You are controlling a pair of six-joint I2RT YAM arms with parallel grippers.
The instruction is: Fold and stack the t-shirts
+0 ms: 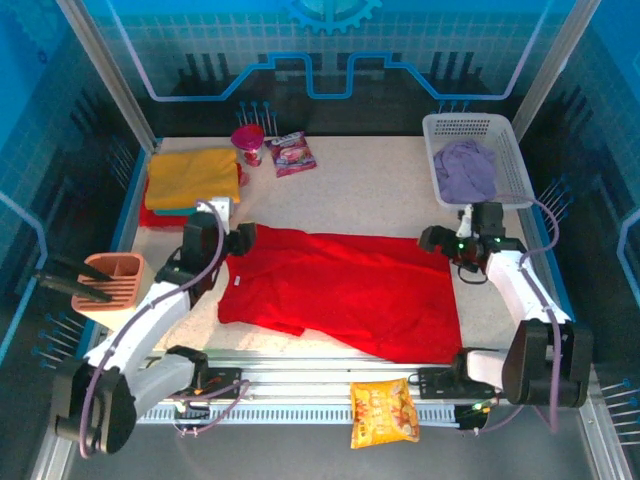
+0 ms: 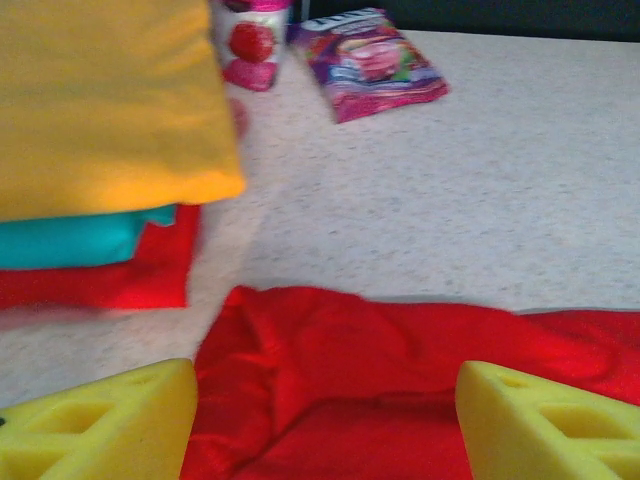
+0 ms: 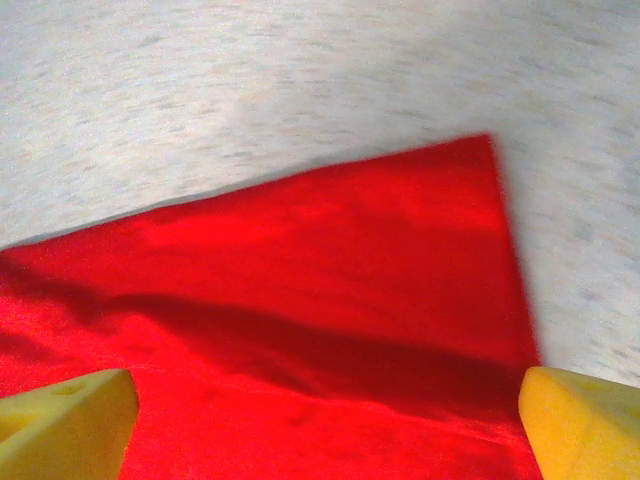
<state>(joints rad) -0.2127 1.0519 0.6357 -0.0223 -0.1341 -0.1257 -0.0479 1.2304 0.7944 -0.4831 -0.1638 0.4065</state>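
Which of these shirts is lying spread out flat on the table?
The red t-shirt mid-table. The yellow one lies folded at far left with others beneath it; the lilac one sits bunched in the white basket.

Ahead of my left gripper (image 2: 325, 400) the bare table (image 2: 480, 200) is free up to the pink cup (image 2: 250, 40) and the snack packet (image 2: 375, 60). The stack of folded t-shirts (image 2: 100, 120) blocks its left side. The white basket (image 1: 512, 165) stands near my right gripper (image 3: 327, 400), on its far side.

— Can you read anything on that purple packet (image 2: 375, 62) by the table's far edge?
— No, its print is a blur. Same with the pink cup (image 1: 248, 143) beside it, and the orange bag (image 1: 384, 412) at the near edge: nothing legible.
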